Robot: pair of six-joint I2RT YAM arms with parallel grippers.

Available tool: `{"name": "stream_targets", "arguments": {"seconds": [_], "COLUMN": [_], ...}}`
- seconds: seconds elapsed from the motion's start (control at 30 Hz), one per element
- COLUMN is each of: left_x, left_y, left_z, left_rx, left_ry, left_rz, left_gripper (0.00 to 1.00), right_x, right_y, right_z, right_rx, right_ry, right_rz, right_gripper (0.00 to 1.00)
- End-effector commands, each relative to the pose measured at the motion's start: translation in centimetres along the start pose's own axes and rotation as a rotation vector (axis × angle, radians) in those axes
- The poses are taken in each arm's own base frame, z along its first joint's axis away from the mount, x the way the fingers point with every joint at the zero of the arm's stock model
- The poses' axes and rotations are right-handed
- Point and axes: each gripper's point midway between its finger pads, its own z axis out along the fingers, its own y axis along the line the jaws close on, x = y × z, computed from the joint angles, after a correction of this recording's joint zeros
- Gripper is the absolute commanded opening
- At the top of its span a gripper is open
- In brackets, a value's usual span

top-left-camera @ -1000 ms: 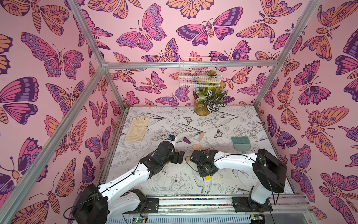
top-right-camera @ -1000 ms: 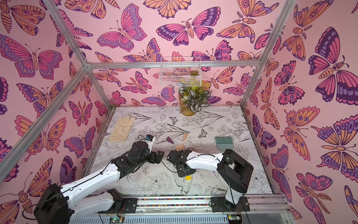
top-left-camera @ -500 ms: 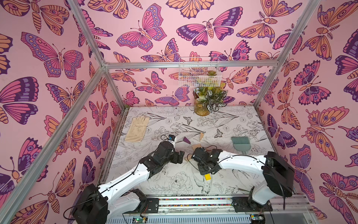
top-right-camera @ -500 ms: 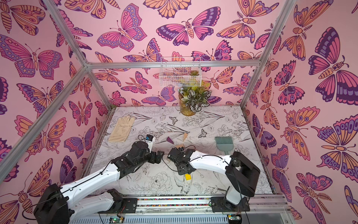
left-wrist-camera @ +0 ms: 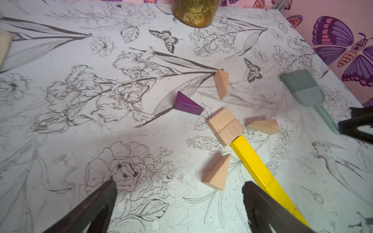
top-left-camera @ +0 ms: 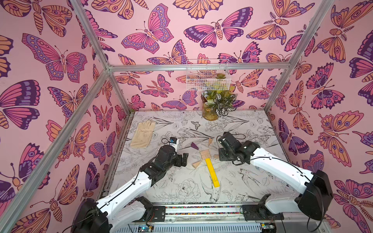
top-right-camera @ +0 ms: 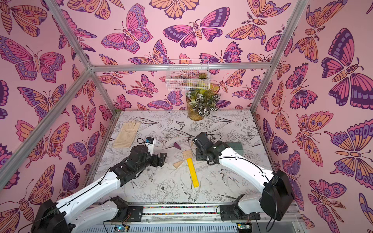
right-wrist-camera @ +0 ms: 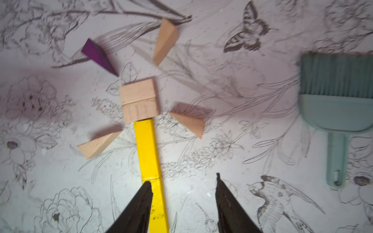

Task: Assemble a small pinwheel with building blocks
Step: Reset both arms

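The pinwheel lies flat mid-table: a beige square hub (top-left-camera: 204,154) (right-wrist-camera: 139,99) made of two rectangles, with a yellow stem (top-left-camera: 212,172) (right-wrist-camera: 148,149) butting against its near edge. Loose building blocks lie around the hub: a purple wedge (top-left-camera: 194,145) (right-wrist-camera: 99,56) and three beige wedges (right-wrist-camera: 164,40) (right-wrist-camera: 189,121) (right-wrist-camera: 99,144), each a little apart from it. My left gripper (top-left-camera: 184,159) (left-wrist-camera: 178,182) hovers open and empty left of the figure. My right gripper (top-left-camera: 221,157) (right-wrist-camera: 182,181) is open and empty at the hub's right, hiding part of the right wedge in both top views.
A cream glove (top-left-camera: 143,134) lies at the far left. A green hand brush (top-right-camera: 234,145) (right-wrist-camera: 335,96) lies to the right, behind my right arm. A jar with a plant (top-left-camera: 212,113) stands against the back wall, under a wire basket (top-left-camera: 207,74).
My right gripper has drawn away from over the yellow stem toward the far right and opened wider, leaving the stem uncovered. The left arm has shifted slightly up and to the left.
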Motion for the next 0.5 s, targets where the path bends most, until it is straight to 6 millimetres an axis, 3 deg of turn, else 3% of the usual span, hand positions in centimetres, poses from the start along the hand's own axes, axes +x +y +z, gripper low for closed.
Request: {"name": "stream_targets", "arguments": {"seconds": [0.0,0.2,0.47], "left_x": [-2.0,-3.5,-3.3], "left_y": [2.2,7.0,14.5], "left_z": [-0.9,-1.3,-0.8], "left_rx": [-0.07,-0.213,-0.41], "left_ry": [-0.063,-0.133,-0.246], "left_rz": [0.008,0.006,0.003], "left_gripper": [1.0,1.0,1.0], "right_x": [-2.3,-4.5,-5.3], "right_y": [-3.1,-9.4,-14.5], "right_z": [-0.3,0.2,1.7], "right_rx": [0.011,0.093,0.266], "right_ry": [-0.069,-0.236,-0.525], "right_rz": [0.032,0.119,0.034], "right_gripper": [0.54,0.57,0.73]}}
